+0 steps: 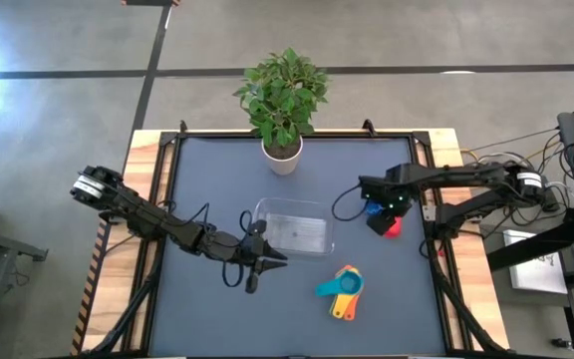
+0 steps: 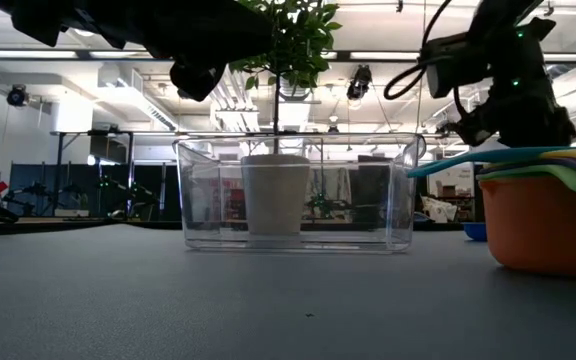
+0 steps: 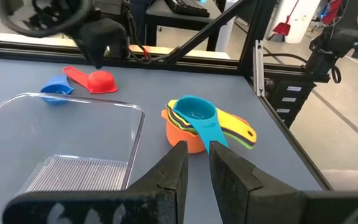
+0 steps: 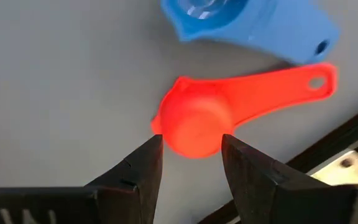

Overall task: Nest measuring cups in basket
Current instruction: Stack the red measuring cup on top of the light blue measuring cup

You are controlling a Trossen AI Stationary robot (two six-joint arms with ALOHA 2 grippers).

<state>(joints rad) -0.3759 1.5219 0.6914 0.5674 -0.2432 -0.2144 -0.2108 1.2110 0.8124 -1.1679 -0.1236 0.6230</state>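
The red cup (image 4: pixel 194 127) sits overturned below the right jaws.
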